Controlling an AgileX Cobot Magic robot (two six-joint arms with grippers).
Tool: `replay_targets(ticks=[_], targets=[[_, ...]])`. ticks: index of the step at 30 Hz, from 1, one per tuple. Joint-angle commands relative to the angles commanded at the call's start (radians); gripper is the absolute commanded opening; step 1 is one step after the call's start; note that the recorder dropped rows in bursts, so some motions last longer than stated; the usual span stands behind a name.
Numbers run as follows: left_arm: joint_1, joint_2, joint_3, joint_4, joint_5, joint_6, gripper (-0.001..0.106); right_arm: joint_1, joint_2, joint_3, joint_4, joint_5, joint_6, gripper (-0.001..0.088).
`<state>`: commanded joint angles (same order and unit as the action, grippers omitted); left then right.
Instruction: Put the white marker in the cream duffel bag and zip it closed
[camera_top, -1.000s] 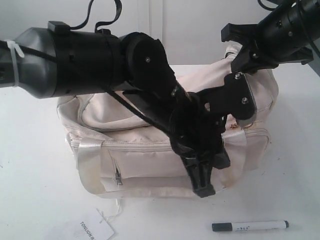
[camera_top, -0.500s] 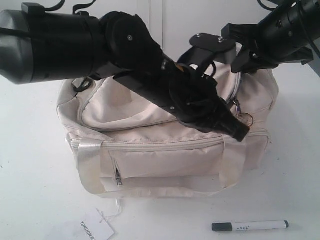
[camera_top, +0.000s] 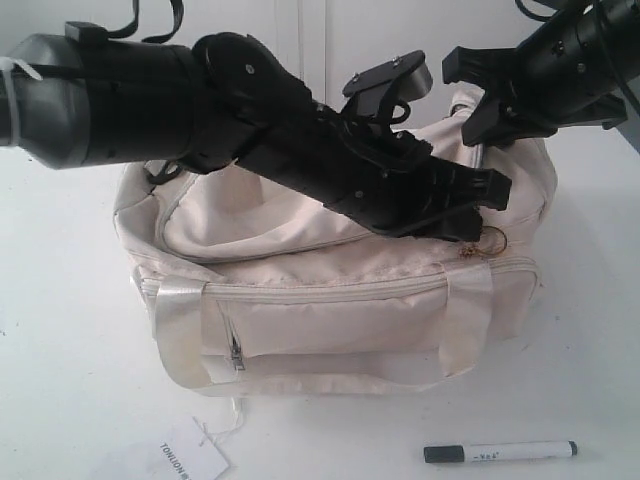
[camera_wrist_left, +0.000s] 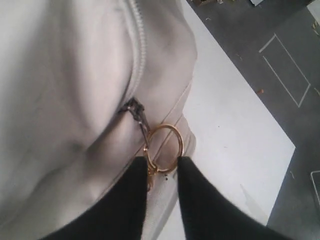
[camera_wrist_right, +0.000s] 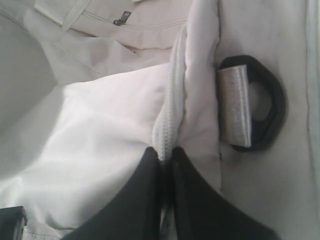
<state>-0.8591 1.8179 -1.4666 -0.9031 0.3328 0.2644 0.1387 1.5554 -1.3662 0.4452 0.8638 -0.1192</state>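
Observation:
The cream duffel bag (camera_top: 330, 310) stands mid-table. The white marker (camera_top: 500, 452) lies on the table in front of its right end, apart from both grippers. My left arm crosses over the bag. My left gripper (camera_top: 490, 205) (camera_wrist_left: 162, 162) is open, and the gold ring pull (camera_wrist_left: 165, 145) (camera_top: 492, 240) sits right at its fingertips, hanging from the dark zipper slider (camera_wrist_left: 132, 106). My right gripper (camera_top: 478, 100) (camera_wrist_right: 165, 152) is shut on the bag's zipper edge (camera_wrist_right: 167, 120) at the far right end.
A white paper hang tag (camera_top: 190, 462) on a string lies at the front left. A black strap buckle (camera_wrist_right: 255, 102) is beside the right gripper. The table edge (camera_wrist_left: 280, 175) drops to a grey floor past the bag's end.
My left arm has swung up from the bag's front face and now lies across its top, with the gripper brought to the ring pull. The right arm, bag and marker have stayed put.

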Motion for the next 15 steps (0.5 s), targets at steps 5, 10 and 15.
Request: replay_targets(ticks=[5,10,15], targets=[[0.000,0.012,0.000,-0.040,-0.015,0.000,0.051,0.000,0.000,0.000,0.000,0.000,0.000,0.0000],[-0.002,0.037,0.000,-0.099,-0.059,0.000,0.051,0.000,0.000,0.000,0.000,0.000,0.000,0.0000],[-0.002,0.065,0.000,-0.132,-0.078,0.000,0.051,0.000,0.000,0.000,0.000,0.000,0.000,0.0000]])
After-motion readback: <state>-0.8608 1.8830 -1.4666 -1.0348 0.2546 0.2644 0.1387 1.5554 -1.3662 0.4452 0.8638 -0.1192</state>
